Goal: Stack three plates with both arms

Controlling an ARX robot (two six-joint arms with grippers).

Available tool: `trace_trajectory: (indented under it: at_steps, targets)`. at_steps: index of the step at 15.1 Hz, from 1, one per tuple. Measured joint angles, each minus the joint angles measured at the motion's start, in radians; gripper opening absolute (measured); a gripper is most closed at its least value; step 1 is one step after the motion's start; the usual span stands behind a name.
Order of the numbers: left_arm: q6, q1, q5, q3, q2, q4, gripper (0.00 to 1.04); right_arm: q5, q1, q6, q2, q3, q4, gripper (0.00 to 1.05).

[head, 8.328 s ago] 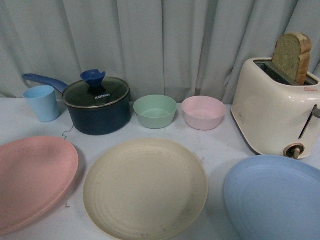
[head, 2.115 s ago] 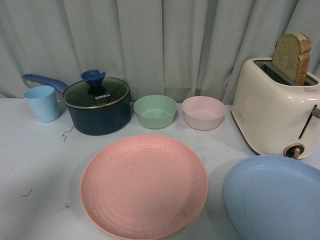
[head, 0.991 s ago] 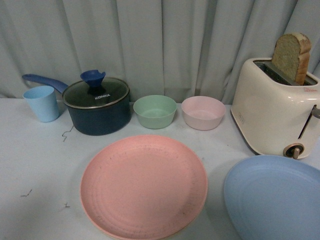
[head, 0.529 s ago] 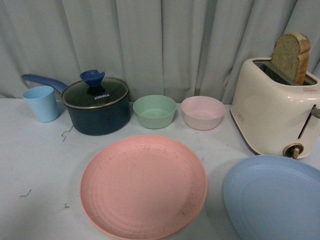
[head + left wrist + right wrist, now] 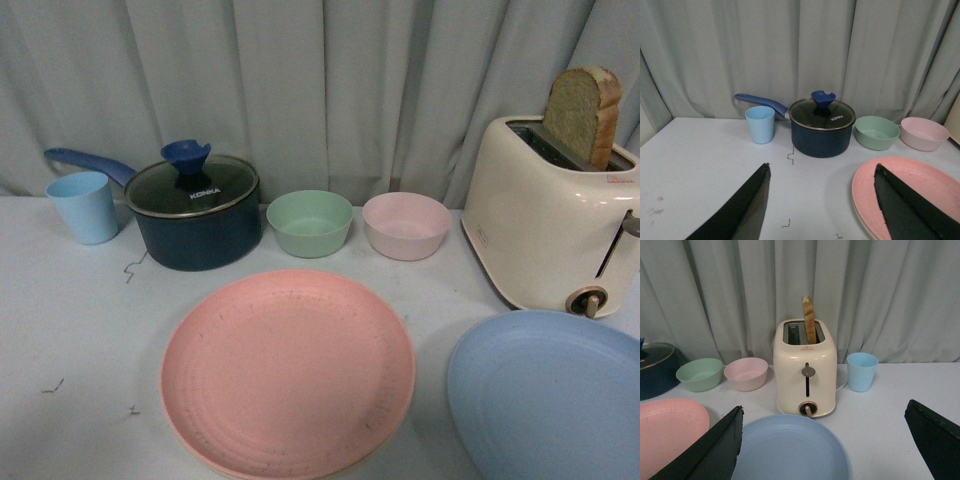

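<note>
The pink plate (image 5: 288, 372) lies in the middle of the table, on top of the cream plate, of which only a thin rim (image 5: 856, 217) shows under its edge. The light blue plate (image 5: 548, 395) lies alone at the front right, near the toaster. No arm shows in the front view. In the left wrist view my left gripper (image 5: 822, 165) is open above the table, one finger (image 5: 905, 210) over the pink plate (image 5: 920, 190). In the right wrist view my right gripper (image 5: 825, 405) is open wide, straddling the light blue plate (image 5: 790, 450) from above.
Along the back stand a light blue cup (image 5: 84, 206), a dark blue lidded pot (image 5: 196, 212), a green bowl (image 5: 310, 222) and a pink bowl (image 5: 406, 225). A cream toaster (image 5: 545, 225) with a bread slice is at the right. Beside it stands another blue cup (image 5: 861, 371).
Since 8.3 s ago the pink plate has gone from the left of the table onto the cream plate in the middle. Over the last second nothing has visibly moved.
</note>
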Motion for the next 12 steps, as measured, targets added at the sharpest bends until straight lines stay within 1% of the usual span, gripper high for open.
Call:
trace_trajectory:
  at_steps: [2, 3, 4, 5, 6, 7, 8, 9, 10, 11, 12]
  targets:
    - [0.0, 0.0, 0.0, 0.0, 0.0, 0.0, 0.85, 0.0, 0.0, 0.0, 0.0, 0.0, 0.0, 0.98]
    - [0.0, 0.0, 0.0, 0.0, 0.0, 0.0, 0.97, -0.061, -0.024, 0.025, 0.014, 0.002, -0.007, 0.98]
    - [0.001, 0.0, 0.002, 0.0, 0.0, 0.0, 0.98, -0.211, -0.144, 0.078, 0.133, 0.003, 0.093, 0.98]
    - [0.0, 0.0, 0.0, 0.0, 0.0, 0.0, 0.98, -0.307, -0.278, 0.131, 0.282, 0.006, 0.227, 0.98]
    - [0.001, 0.0, 0.0, 0.0, 0.0, 0.0, 0.98, -0.357, -0.385, 0.159, 0.445, 0.019, 0.386, 0.98]
    - [0.0, 0.0, 0.0, 0.0, 0.0, 0.0, 0.98, -0.336, -0.458, 0.166, 0.623, 0.045, 0.557, 0.98]
    - [0.0, 0.0, 0.0, 0.0, 0.0, 0.0, 0.98, -0.277, -0.467, 0.166, 0.811, 0.079, 0.72, 0.98]
    - [0.0, 0.0, 0.0, 0.0, 0.0, 0.0, 0.98, -0.216, -0.435, 0.161, 1.011, 0.121, 0.859, 0.98]
    - [0.0, 0.0, 0.0, 0.0, 0.0, 0.0, 0.98, -0.166, -0.402, 0.158, 1.176, 0.169, 0.92, 0.98]
    - [0.0, 0.0, 0.0, 0.0, 0.0, 0.0, 0.98, -0.099, -0.356, 0.148, 1.353, 0.233, 0.924, 0.98]
    - [0.0, 0.0, 0.0, 0.0, 0.0, 0.0, 0.98, -0.052, -0.311, 0.145, 1.487, 0.287, 0.893, 0.98]
